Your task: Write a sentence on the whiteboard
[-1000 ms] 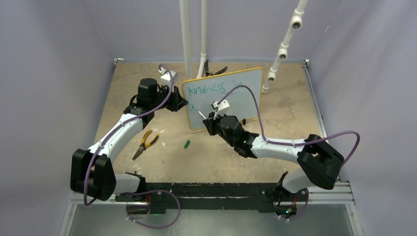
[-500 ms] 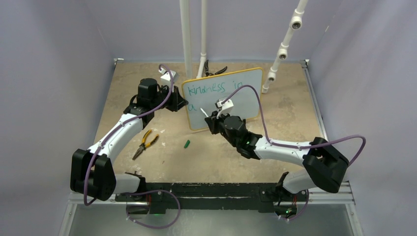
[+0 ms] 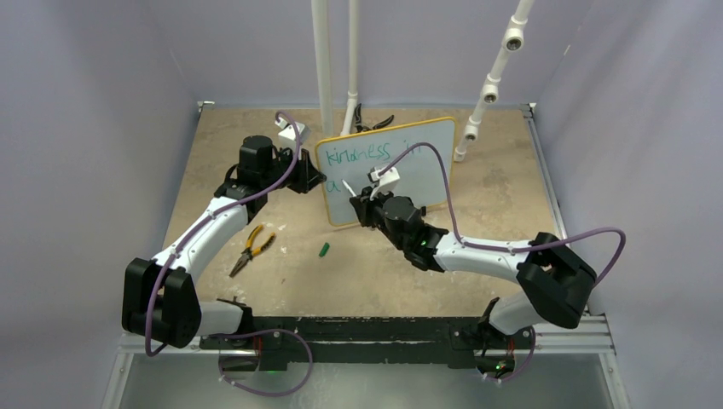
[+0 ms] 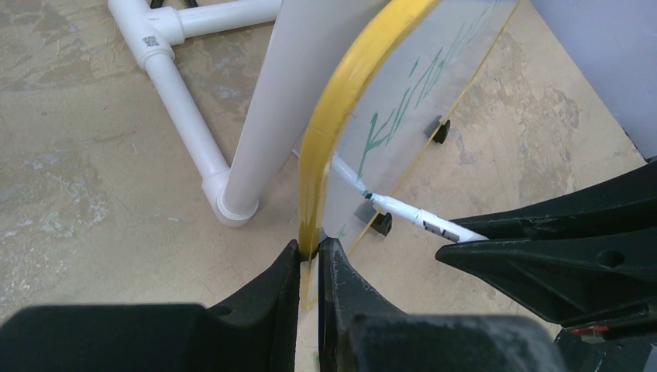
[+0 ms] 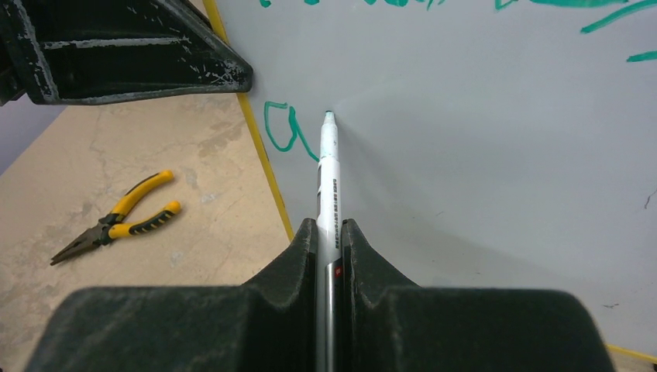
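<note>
The whiteboard [image 3: 418, 170] with a yellow frame stands upright at the table's middle back. Teal lettering, the sentence [image 3: 362, 156], reads "kindness" and a partly hidden second word on the top line, with an "a" [image 5: 280, 128] starting the second line. My left gripper [image 4: 310, 252] is shut on the board's yellow left edge [image 4: 335, 116]. My right gripper [image 5: 329, 229] is shut on a white marker pen [image 5: 328, 182], whose tip touches the board just right of the "a". The pen also shows in the left wrist view [image 4: 403, 211].
Yellow-handled pliers [image 3: 249, 249] lie on the table left of the board, and a small green pen cap [image 3: 324, 250] lies in front of it. White pipes [image 3: 324, 68] stand behind the board, with black pliers [image 3: 371, 123] beside them. Purple walls enclose the table.
My right gripper has shifted the pen a little left and up along the board, to just right of the "a". The left arm and the board have not moved.
</note>
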